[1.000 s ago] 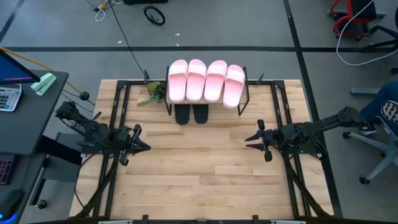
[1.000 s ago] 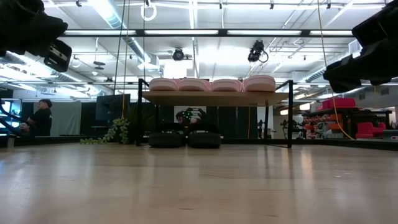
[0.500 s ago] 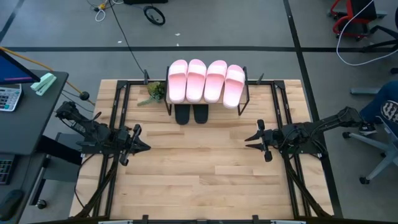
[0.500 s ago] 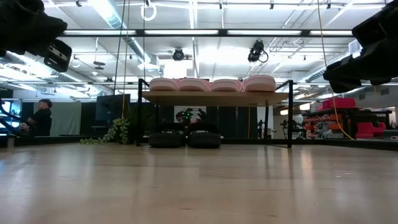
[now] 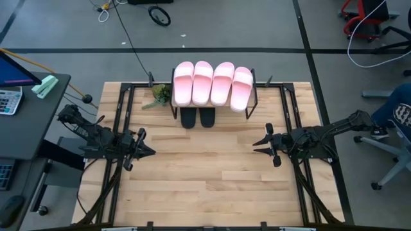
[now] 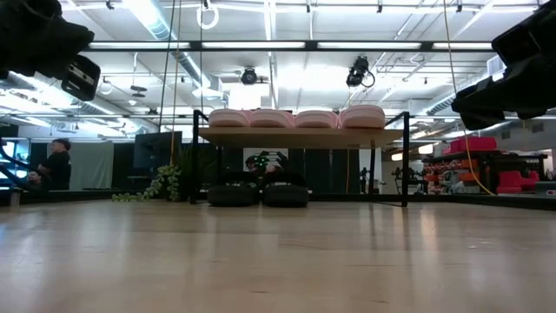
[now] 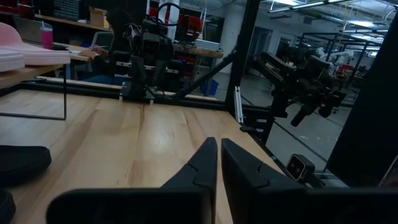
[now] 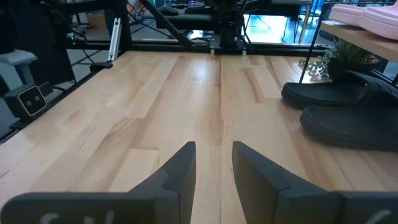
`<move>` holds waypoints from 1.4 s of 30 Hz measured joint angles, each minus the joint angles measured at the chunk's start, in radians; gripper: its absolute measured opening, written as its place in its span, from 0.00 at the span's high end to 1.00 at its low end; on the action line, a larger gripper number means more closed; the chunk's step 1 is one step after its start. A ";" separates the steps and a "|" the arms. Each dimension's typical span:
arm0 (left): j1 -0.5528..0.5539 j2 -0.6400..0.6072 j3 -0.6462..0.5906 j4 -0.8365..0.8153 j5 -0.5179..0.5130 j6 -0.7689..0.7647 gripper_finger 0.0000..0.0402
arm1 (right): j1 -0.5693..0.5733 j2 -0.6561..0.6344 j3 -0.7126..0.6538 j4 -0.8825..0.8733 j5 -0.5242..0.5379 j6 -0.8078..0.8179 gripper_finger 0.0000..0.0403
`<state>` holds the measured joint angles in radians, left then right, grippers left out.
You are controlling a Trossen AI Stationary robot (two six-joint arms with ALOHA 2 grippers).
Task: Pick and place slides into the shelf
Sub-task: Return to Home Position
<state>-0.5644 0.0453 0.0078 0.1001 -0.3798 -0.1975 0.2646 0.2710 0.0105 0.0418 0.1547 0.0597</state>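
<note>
The shelf (image 5: 214, 102) stands at the table's far edge, its wooden top board (image 6: 295, 136) on a black frame. Four pale pink slides (image 5: 212, 83) lie side by side on that board. Two black slides (image 5: 197, 117) rest on the tabletop under it, their heels pointing toward the near edge (image 6: 259, 195). My left gripper (image 5: 150, 152) hovers shut over the table's left side, far from the slides. My right gripper (image 5: 255, 145) hovers over the right side with its fingers a little open (image 8: 213, 155). Neither holds anything.
A small green plant (image 5: 158, 95) sits left of the shelf. Bare wooden tabletop (image 5: 205, 173) spreads between the two arms and toward the near edge. A desk with a calculator (image 5: 9, 99) stands off the left side. A seated person (image 5: 395, 115) is beyond the right edge.
</note>
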 joint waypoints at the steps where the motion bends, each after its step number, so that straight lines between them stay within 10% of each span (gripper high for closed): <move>1: 0.000 0.000 0.000 0.000 0.000 0.001 0.94 | 0.000 0.000 0.000 0.000 0.000 0.000 0.73; 42: 0.000 0.000 0.000 0.000 0.000 0.000 0.92 | 0.000 0.000 0.000 0.000 0.001 0.000 0.73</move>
<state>-0.5644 0.0455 0.0078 0.0998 -0.3801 -0.1972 0.2647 0.2710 0.0105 0.0414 0.1555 0.0601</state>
